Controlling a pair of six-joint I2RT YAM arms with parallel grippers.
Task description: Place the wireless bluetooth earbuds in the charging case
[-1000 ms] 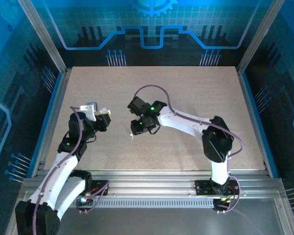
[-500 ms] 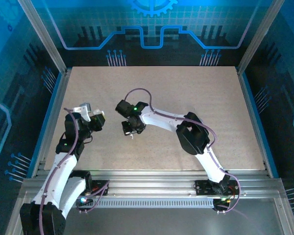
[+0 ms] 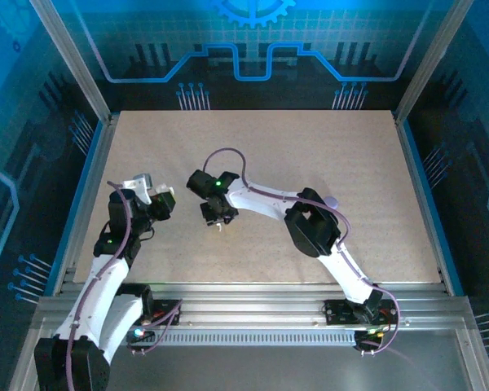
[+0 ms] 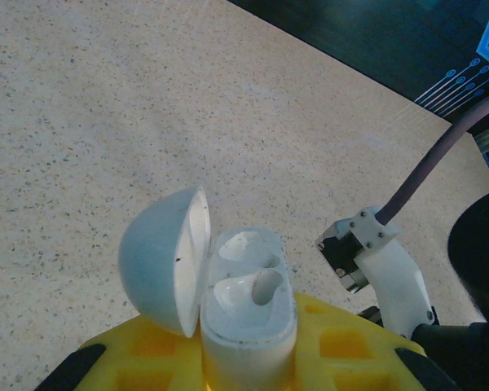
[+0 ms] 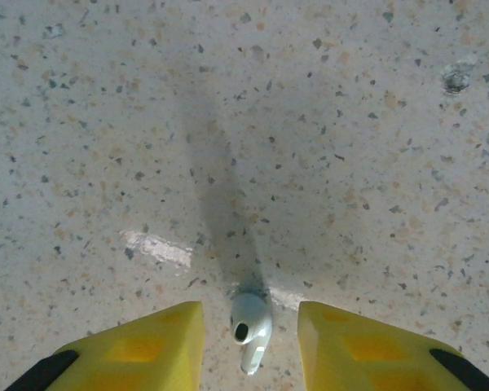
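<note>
Two white robot arms reach over a pale speckled worktop [image 3: 310,155] inside a blue-lit enclosure.

The left gripper [image 4: 248,362] has its yellow jaws pinching a small white plastic charging case [image 4: 248,326] by its lower body. It holds the case above the worktop with the rounded lid [image 4: 163,261] swung open to the left. Two sockets face up. The nearer one seems to be empty, though white on glossy white makes that hard to be sure of. The farther socket looks empty.

Near it, the right gripper [image 5: 248,314] points down at the worktop with its jaws partly open. Between them, touching neither, lies a tiny white stemmed plastic earbud [image 5: 250,326]. Its bulb end points away from the gripper and its stem toward it.

The step in hand looks to be picking up this earbud. To do it well, the right gripper should keep the earbud centred and lower until the jaws bracket the bulb. It should then close slowly, because so light and smooth a piece could easily skid or pop out sideways. A hold on the bulb that leaves the stem free would suit the next move, since the stem probably has to lead into the socket. The left gripper should keep the case steady, with the lid clear of the approach.
</note>
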